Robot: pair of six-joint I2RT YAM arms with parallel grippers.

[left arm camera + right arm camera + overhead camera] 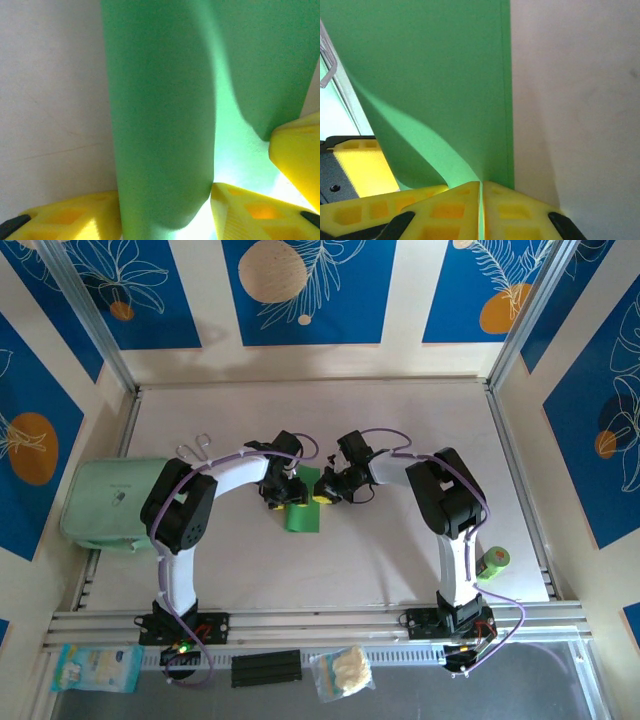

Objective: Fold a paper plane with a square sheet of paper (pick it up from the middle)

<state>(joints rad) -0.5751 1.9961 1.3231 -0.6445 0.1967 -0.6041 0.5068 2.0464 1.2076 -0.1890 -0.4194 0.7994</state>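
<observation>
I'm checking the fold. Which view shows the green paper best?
Right wrist: the green paper is close and sharp, one layer curling into the shut right claw. Left wrist gives a blurred curl; top external a small patch, partly covered.

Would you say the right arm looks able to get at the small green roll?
Probably not yet: the right end effector is shut on the green sheet, though the roll lies unobstructed.

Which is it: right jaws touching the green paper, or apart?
Touching. In the right wrist view, the right gripper has its jaws shut on the square sheet of paper, its edge pinched between them.
</observation>
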